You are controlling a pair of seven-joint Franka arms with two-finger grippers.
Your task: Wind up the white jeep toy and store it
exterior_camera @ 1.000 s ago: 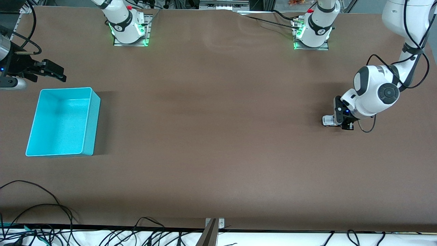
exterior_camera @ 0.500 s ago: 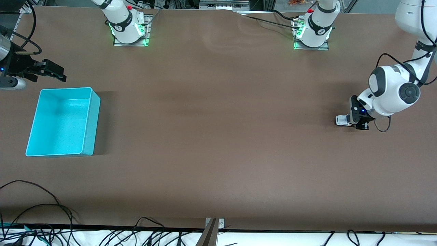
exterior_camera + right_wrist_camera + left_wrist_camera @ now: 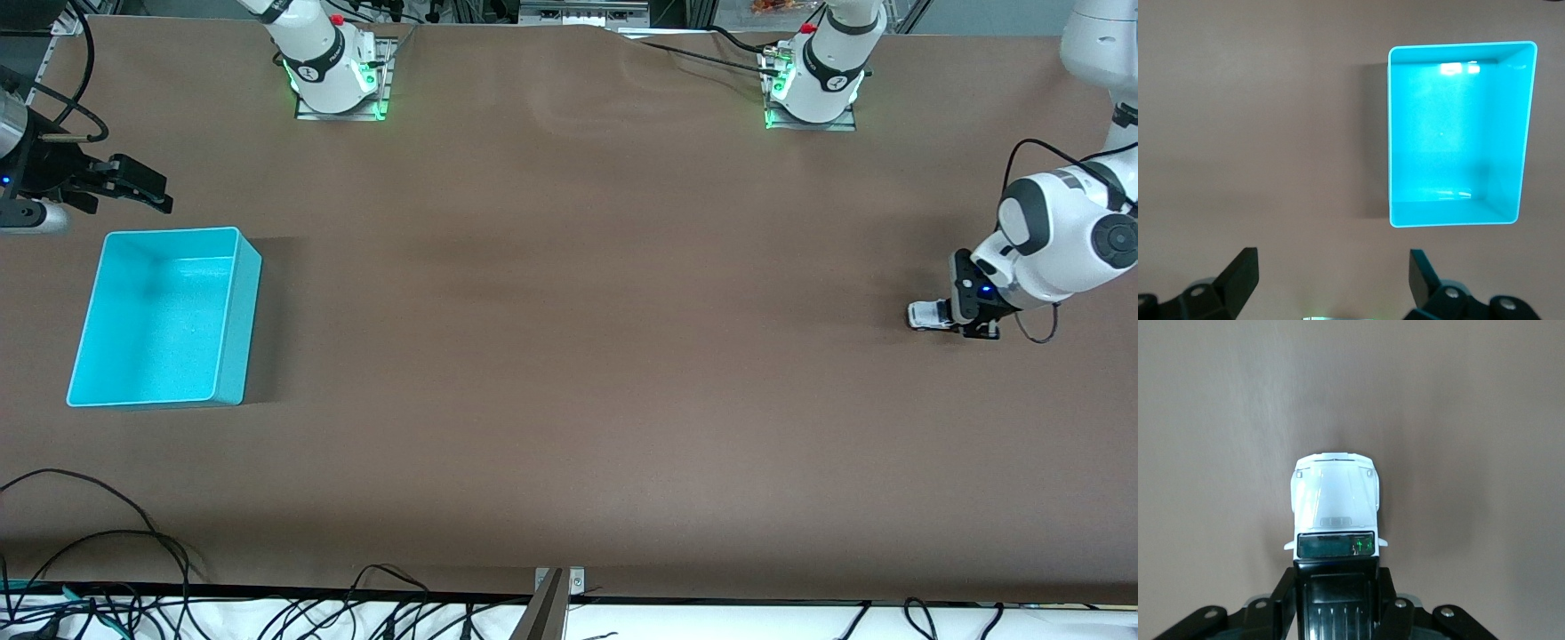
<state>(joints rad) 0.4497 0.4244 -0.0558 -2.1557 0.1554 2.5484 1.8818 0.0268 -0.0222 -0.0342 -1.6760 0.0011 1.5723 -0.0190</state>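
The white jeep toy [image 3: 929, 315] is on the brown table near the left arm's end, its white hood and black roof close up in the left wrist view [image 3: 1335, 507]. My left gripper [image 3: 969, 322] is shut on the jeep toy's rear part, its black fingers [image 3: 1281, 593] against both sides of the roof, low at the table. The turquoise bin [image 3: 231, 307] stands empty near the right arm's end and shows in the right wrist view [image 3: 1511, 133]. My right gripper [image 3: 133, 188] is open and empty, held in the air beside the bin, waiting.
Both arm bases [image 3: 333, 76] stand at the edge of the table farthest from the front camera. Cables [image 3: 107, 569] lie along the edge nearest that camera.
My left gripper has dragged the jeep toy along the table toward the left arm's end. The right arm has not moved.
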